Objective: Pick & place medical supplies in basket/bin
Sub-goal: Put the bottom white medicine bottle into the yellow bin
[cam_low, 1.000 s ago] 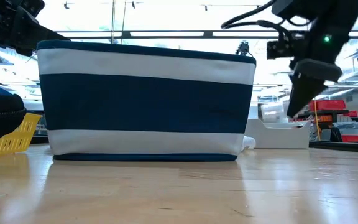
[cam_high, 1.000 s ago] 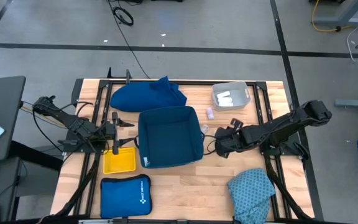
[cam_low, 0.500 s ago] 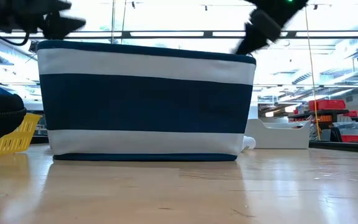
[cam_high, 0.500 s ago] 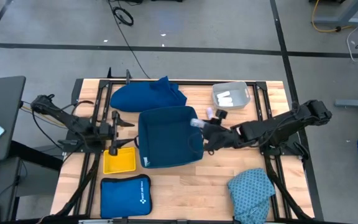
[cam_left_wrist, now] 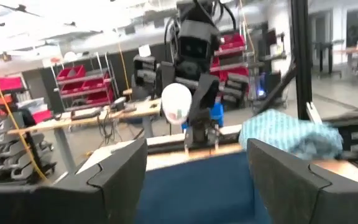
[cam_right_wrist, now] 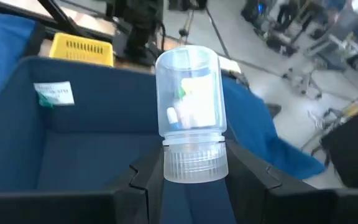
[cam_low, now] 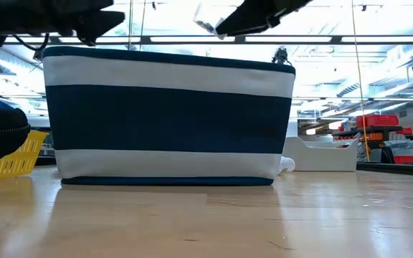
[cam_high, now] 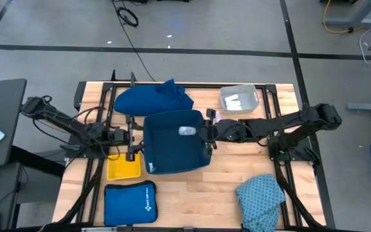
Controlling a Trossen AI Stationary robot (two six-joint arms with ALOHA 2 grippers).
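Observation:
A clear vial (cam_right_wrist: pixel 188 106) with white contents hangs over the open dark-blue basket (cam_high: pixel 172 154), and my right gripper (cam_high: pixel 203 132) is shut on it. The vial (cam_high: pixel 187 131) sits above the basket's far right part. In the low view the vial (cam_low: pixel 206 18) is above the basket's white-striped wall (cam_low: pixel 167 118). My left gripper (cam_high: pixel 134 136) stands open just outside the basket's left wall, nothing between its fingers (cam_left_wrist: pixel 120 180). A dark-blue cloth (cam_high: pixel 153 98) lies behind the basket, and a teal speckled cloth (cam_high: pixel 261 196) lies at the near right. My right gripper pinches the vial's ribbed white cap end (cam_right_wrist: pixel 195 163) between its two fingers. The fingers come from the table's right, nearly level and slanting a little down. The vial sticks out past the fingertips in line with them, lifted clear above the basket's opening.
A clear bin (cam_high: pixel 239 98) with white rolls stands at the far right, with a small vial (cam_high: pixel 216 116) lying next to it. A yellow tray (cam_high: pixel 123 166) and a flat blue zip pouch (cam_high: pixel 129 203) lie near left. Bare wood shows along the near edge.
My right gripper has risen from the table right of the basket and gone left over the basket's rim, tipping from pointing down to nearly level. The vial has been lifted clear and carried with it. My left gripper has moved right toward the basket's left wall and tipped up.

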